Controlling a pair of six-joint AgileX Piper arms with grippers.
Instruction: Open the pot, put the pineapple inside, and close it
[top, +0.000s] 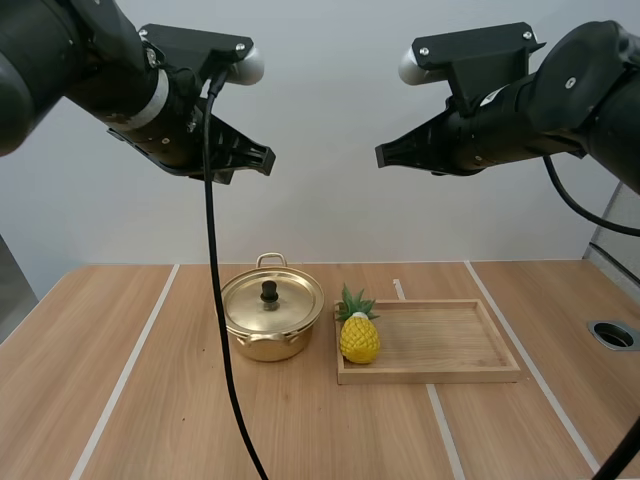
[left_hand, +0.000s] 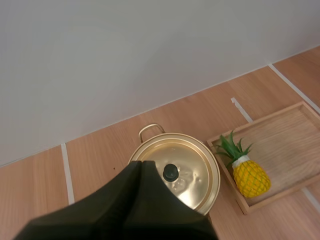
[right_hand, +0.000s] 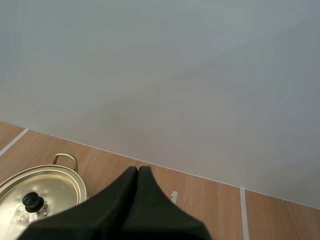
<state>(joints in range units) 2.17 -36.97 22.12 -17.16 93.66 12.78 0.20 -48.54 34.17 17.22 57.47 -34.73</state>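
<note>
Two grippers hang high, fingers pressed together: left gripper (top: 262, 158), right gripper (top: 385, 155). Below, the lidded round gold metal pot (top: 272, 310) lies forward of the left tip, that arm nearer; the yellow plastic pineapple (top: 359, 338) sits beside it in the shallow wooden tray (top: 430, 375).

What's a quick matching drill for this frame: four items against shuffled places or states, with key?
Items:
1. lid
2. pineapple
3. left gripper
4. wooden tray

Places or states:
A. shut, raised over the table
B. in the tray's end nearest the pot
C. seated on the pot
D. flat on the table, beside the pot

Pairs: 1-C, 2-B, 3-A, 4-D
</note>
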